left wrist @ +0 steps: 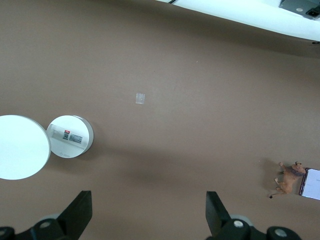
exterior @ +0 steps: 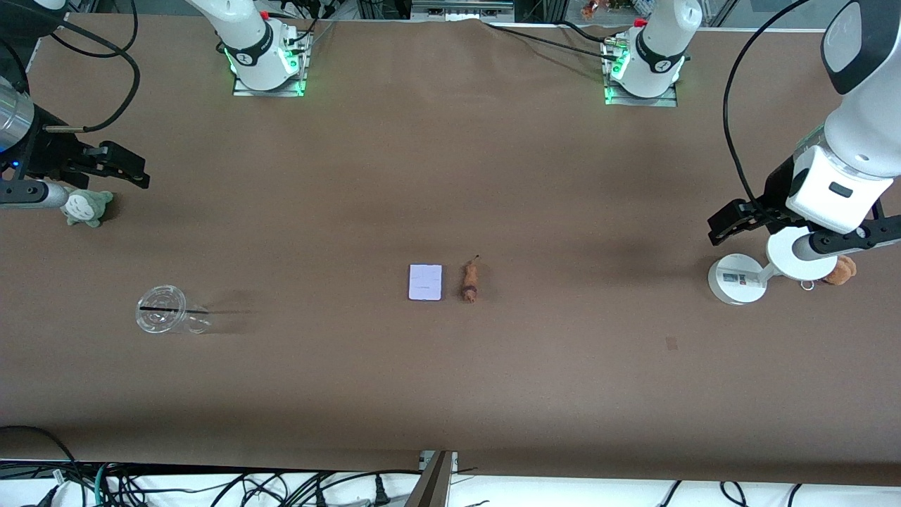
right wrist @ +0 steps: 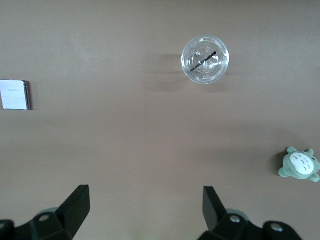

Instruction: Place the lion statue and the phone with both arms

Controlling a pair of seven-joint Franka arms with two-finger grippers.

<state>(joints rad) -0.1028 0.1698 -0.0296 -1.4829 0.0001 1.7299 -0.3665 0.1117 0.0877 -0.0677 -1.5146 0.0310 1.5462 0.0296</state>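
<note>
The lion statue [exterior: 469,281] is a tiny brown-orange figurine lying in the middle of the table, beside the pale lavender phone [exterior: 426,282], which lies flat toward the right arm's end. My left gripper [exterior: 726,227] is open and empty, up over the left arm's end beside a white stand. Its wrist view shows the lion statue [left wrist: 289,179] and the phone's edge [left wrist: 311,183] far from the left gripper [left wrist: 148,210]. My right gripper [exterior: 132,169] is open and empty over the right arm's end. Its wrist view shows the phone [right wrist: 15,94] far from the right gripper [right wrist: 145,210].
A white round stand [exterior: 738,279] with a disc top and a tan plush with keyring [exterior: 841,270] sit under the left arm. A grey-green plush [exterior: 88,206] sits below the right gripper. A clear plastic cup [exterior: 169,318] lies nearer the front camera.
</note>
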